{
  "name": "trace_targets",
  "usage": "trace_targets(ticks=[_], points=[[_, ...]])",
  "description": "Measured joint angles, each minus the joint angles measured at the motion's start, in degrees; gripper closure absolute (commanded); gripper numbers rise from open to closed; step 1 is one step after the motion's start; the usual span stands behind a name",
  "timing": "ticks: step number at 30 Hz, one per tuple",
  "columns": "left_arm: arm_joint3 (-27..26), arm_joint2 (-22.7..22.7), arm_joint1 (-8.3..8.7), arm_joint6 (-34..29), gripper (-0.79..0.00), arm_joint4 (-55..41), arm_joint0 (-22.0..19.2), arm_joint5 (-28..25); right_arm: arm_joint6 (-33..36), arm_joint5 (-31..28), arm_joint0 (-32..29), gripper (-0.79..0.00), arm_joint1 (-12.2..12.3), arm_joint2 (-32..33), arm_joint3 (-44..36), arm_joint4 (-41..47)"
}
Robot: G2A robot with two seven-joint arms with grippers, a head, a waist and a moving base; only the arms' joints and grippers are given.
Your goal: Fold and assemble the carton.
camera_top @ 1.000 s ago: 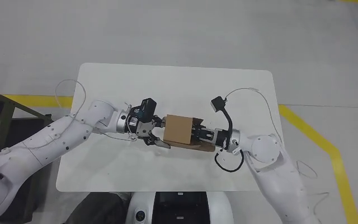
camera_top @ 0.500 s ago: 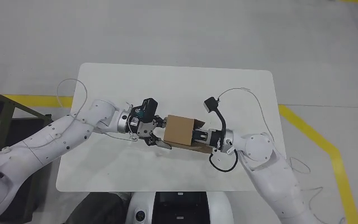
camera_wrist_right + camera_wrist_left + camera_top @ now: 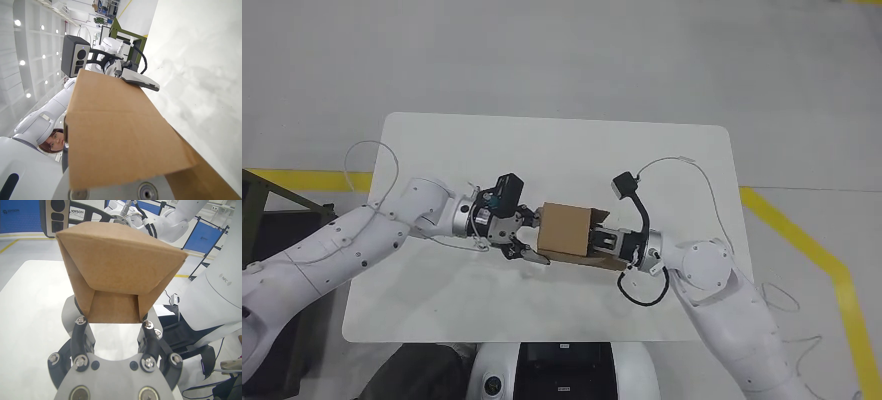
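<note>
As left gripper (image 3: 528,245) faces right gripper (image 3: 595,243), one carton (image 3: 564,232) sits between.

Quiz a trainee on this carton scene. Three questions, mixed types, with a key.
1. True or false: the carton lies flat and unfolded on the table.
2. Where is the carton? A) between the left hand and the right hand; B) at the table's far corner; C) on the floor.
3. How many cartons are in the scene?
Key: 1 false, it is opened into a box shape; 2 A; 3 one.
</note>
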Motion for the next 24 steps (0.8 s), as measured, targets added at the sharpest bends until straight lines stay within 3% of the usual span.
trace_targets(ticks=[7, 24], points=[[0.64, 0.00, -0.12, 0.11, -0.376, -0.61, 0.02, -0.01, 0.06, -1.44, -1.59, 0.000, 0.44, 1.25, -1.65, 2.01], [-0.83, 0.00, -0.27, -0.86, -0.382, -0.51, 0.14, 0.00, -1.60, -1.76, 1.96, 0.000, -0.11, -3.42, 1.67, 2.75]])
